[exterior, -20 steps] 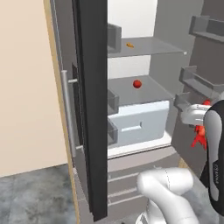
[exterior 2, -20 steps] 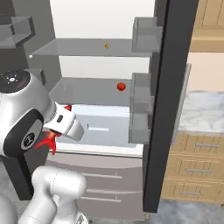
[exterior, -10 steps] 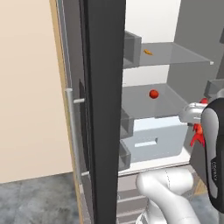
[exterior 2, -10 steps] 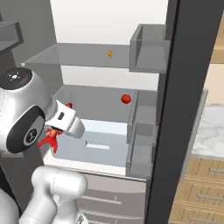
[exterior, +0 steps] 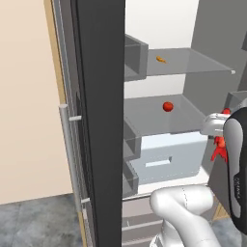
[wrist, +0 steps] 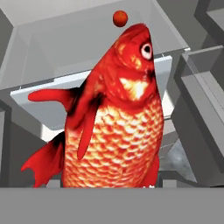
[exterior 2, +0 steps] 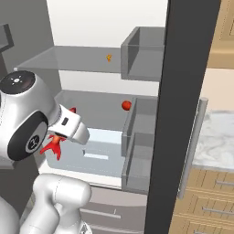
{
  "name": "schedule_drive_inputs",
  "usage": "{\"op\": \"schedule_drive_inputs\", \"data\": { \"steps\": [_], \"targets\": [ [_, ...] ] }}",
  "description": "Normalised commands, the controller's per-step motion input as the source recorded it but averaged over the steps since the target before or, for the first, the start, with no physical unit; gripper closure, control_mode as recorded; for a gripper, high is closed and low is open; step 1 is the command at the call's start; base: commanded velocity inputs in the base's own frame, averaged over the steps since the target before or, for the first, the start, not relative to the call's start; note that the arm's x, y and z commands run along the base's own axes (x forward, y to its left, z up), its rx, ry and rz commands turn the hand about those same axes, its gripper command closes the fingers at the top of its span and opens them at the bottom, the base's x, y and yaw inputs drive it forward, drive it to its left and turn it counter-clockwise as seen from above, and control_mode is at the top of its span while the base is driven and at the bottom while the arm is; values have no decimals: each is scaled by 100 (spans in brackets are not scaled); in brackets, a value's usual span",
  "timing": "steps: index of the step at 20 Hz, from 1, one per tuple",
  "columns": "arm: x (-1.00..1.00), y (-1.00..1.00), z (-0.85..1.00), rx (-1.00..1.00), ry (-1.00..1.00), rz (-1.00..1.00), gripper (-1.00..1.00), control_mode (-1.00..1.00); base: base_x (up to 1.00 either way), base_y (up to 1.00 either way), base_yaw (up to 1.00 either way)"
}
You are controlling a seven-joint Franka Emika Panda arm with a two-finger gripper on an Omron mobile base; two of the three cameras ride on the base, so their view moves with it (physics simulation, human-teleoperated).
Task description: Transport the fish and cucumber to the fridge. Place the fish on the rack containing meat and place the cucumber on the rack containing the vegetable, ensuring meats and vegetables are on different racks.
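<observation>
Jaws grip fish [wrist: 114, 118] facing fridge [exterior: 101, 96], vegetable [wrist: 120, 18] ahead.

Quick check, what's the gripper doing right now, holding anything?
Gripper: shut on the fish, carried in front of the open fridge.
</observation>
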Motion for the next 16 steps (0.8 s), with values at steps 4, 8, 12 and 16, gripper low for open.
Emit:
{"op": "schedule_drive_inputs", "data": {
  "steps": [4, 8, 12, 16],
  "targets": [
    [0, 0, 0, 0, 0, 0, 100, 100, 98, 0, 9],
    [0, 0, 0, 0, 0, 0, 100, 100, 79, 0, 23],
    [0, 0, 0, 0, 0, 0, 100, 100, 69, 0, 27],
    [0, 0, 0, 0, 0, 0, 100, 100, 63, 0, 33]
  ]
}}
